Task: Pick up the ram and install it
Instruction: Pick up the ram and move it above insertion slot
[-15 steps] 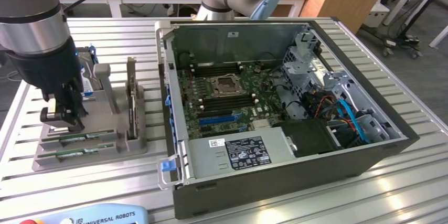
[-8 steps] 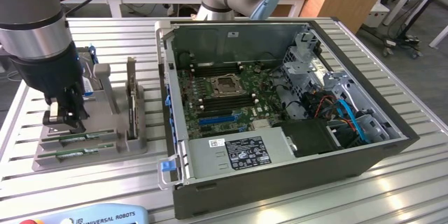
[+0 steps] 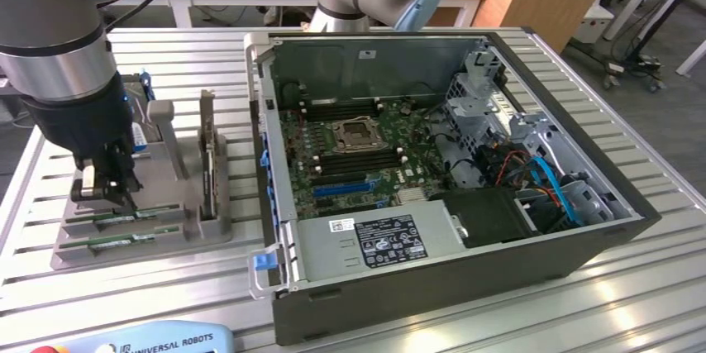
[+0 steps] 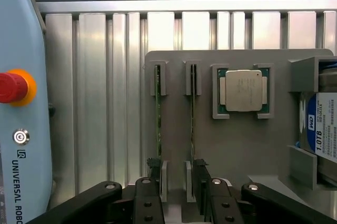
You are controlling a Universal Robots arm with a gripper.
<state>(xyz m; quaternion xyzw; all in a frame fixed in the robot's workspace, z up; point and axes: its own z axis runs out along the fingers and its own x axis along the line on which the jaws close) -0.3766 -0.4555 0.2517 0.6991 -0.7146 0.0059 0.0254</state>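
Beneath the gripper [image 3: 105, 194] sits the grey holder [image 4: 242, 145]. We see its fingers [image 4: 149, 192] spread apart, pinching nothing. On edge in the holder's slots, 1 ram [image 4: 157, 108] runs out from under 1 fingertip and the second ram [image 4: 192, 113] from under the other. We cannot tell which the gripper straddles. Beside the second ram, farther from the gripper, lies the silver processor [image 4: 243, 90].
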